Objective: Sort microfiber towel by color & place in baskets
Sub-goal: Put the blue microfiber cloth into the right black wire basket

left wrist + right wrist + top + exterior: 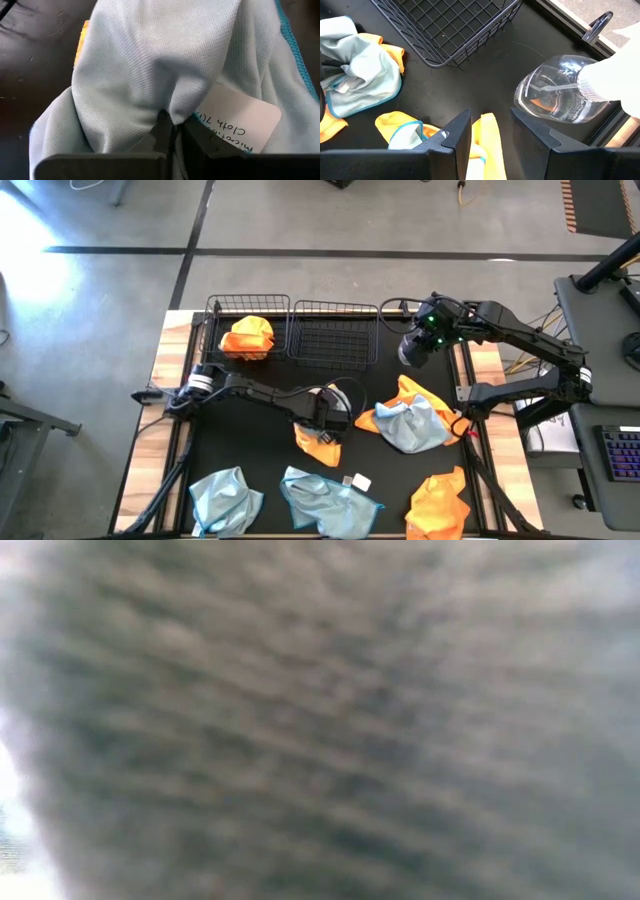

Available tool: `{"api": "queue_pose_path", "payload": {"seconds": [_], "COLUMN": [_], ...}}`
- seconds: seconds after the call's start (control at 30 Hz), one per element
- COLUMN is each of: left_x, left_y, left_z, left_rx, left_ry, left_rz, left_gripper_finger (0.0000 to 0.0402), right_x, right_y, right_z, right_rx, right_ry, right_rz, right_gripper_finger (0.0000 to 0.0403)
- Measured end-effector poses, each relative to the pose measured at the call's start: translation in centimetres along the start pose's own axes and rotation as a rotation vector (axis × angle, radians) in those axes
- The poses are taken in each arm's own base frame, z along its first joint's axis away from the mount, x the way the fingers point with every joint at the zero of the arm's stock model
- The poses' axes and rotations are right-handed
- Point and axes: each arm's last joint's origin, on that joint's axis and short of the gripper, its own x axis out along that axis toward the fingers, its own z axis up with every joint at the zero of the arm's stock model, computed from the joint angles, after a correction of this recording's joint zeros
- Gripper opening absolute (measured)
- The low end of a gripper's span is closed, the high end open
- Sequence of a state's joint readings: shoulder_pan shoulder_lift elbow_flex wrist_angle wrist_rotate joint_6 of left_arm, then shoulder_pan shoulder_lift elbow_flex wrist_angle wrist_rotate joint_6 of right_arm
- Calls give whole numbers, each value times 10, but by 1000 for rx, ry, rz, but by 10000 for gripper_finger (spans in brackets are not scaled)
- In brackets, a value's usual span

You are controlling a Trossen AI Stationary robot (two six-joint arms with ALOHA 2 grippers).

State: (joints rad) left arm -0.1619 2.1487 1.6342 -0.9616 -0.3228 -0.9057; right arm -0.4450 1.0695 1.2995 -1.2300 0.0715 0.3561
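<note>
My left gripper (328,423) (172,125) is mid-table, shut on a pale blue-grey towel (150,60) with a white label (240,122). In the high view the gripper hides that towel, and an orange towel (318,444) lies just near of it. My right gripper (412,352) (492,125) is open above the table's right part, fingers high above an orange towel strip (487,132), touching nothing. A blue-grey towel on orange ones (405,420) (360,65) lies near of it. The left basket (215,315) holds an orange towel (247,338). The right basket (335,335) (445,25) shows bare grid. My left gripper pinches a raised fold of the blue-grey towel (172,107) between its two shut fingers (162,132), beside the white label. The cloth bunches up around the fingertips and spreads out ahead of them. Whether it is lifted off the table I cannot tell.
Two blue-grey towels (225,498) (325,498) and an orange one (440,505) lie along the near edge. A clear spray bottle (560,95) stands upright by the right basket. Blurred grey fabric fills the low view (320,720).
</note>
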Motion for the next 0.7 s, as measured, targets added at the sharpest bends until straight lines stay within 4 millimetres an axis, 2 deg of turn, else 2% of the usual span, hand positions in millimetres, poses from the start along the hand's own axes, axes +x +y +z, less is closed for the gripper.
{"api": "queue_pose_path", "payload": {"seconds": [0.1,0.23,0.47,0.7], "left_x": [-10,-38,-108,-172], "left_y": [-3,-7,-3,15], "left_z": [6,21,53,73], "left_rx": [-3,32,97,106], "left_ry": [-13,-41,-228,-446], "left_rz": [-18,-49,-43,28], "left_gripper_finger": [7,3,3,2], "right_x": [0,0,0,0], "right_y": [0,0,0,0], "right_z": [0,0,0,0], "right_rx": [0,0,0,0], "right_ry": [-1,-1,-2,-1], "right_rz": [0,0,0,0], "right_gripper_finger": [125,125,125,125]}}
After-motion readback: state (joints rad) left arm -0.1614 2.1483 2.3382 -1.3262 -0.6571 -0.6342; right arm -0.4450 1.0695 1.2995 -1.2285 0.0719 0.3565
